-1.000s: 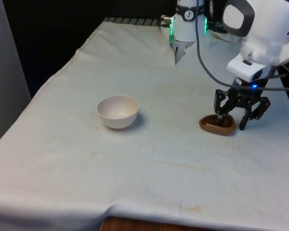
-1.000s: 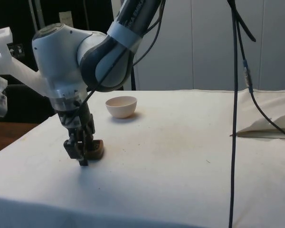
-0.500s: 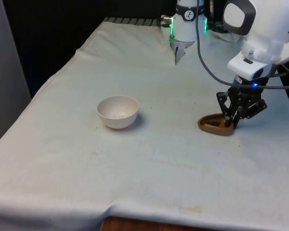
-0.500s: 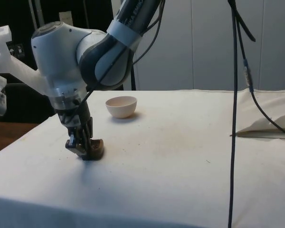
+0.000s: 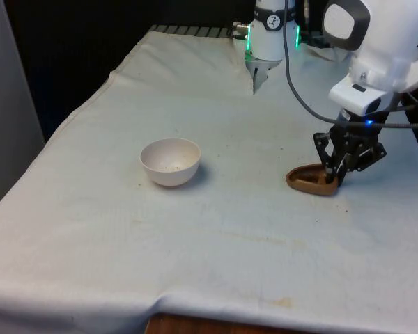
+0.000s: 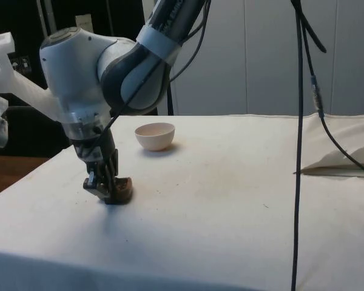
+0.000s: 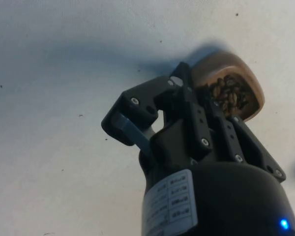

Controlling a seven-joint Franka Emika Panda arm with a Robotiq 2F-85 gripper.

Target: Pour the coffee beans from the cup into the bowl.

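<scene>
In the second before this moment, the end effector drew its spread fingers together on the rim of the brown cup, which sat on the white-clothed tabletop toward the front view's right. In that view the pale bowl stood well apart from the cup, toward the front view's left, and looked nearly bare inside.

From the side, the end effector pointed straight down with its fingers closed on the cup, which rested on the tabletop near its edge; the bowl sat farther back.

Seen from the wrist, the fingers pinched one wall of the cup, and dark coffee beans lay inside it.
</scene>
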